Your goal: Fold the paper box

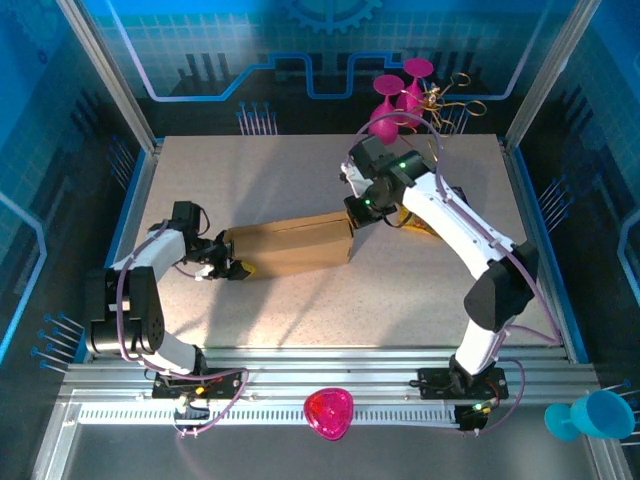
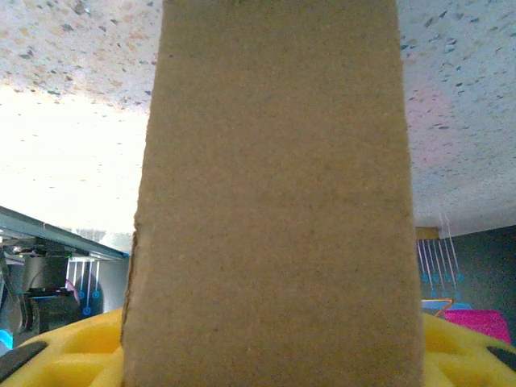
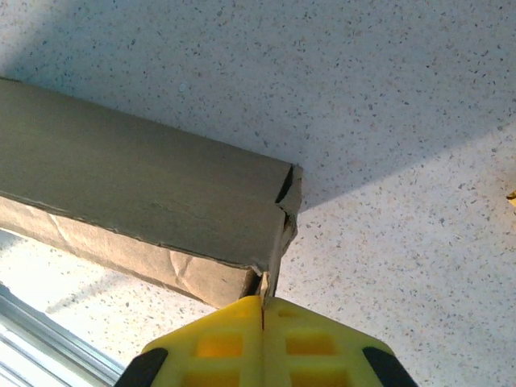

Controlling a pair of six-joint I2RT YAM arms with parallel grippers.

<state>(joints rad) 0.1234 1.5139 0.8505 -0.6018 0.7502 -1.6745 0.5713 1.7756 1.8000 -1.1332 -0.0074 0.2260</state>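
Observation:
The paper box (image 1: 295, 245), a long brown cardboard shape, lies across the middle of the table (image 1: 300, 330). My left gripper (image 1: 226, 260) is at its left end. In the left wrist view a broad face of the box (image 2: 274, 201) runs away from the camera, with the yellow fingers (image 2: 64, 355) standing wide apart on either side of it, against its edges. My right gripper (image 1: 358, 212) is at the right end. There the right gripper (image 3: 264, 310) is shut on the thin edge of an end flap (image 3: 282, 234) of the box (image 3: 137, 185).
Pink goblets (image 1: 395, 100) and gold wire pieces (image 1: 455, 100) stand at the back edge. A pink bowl (image 1: 329, 413) rests on the front rail, and a blue cup (image 1: 590, 415) at the far right. A small yellowish item (image 1: 420, 225) lies under the right arm.

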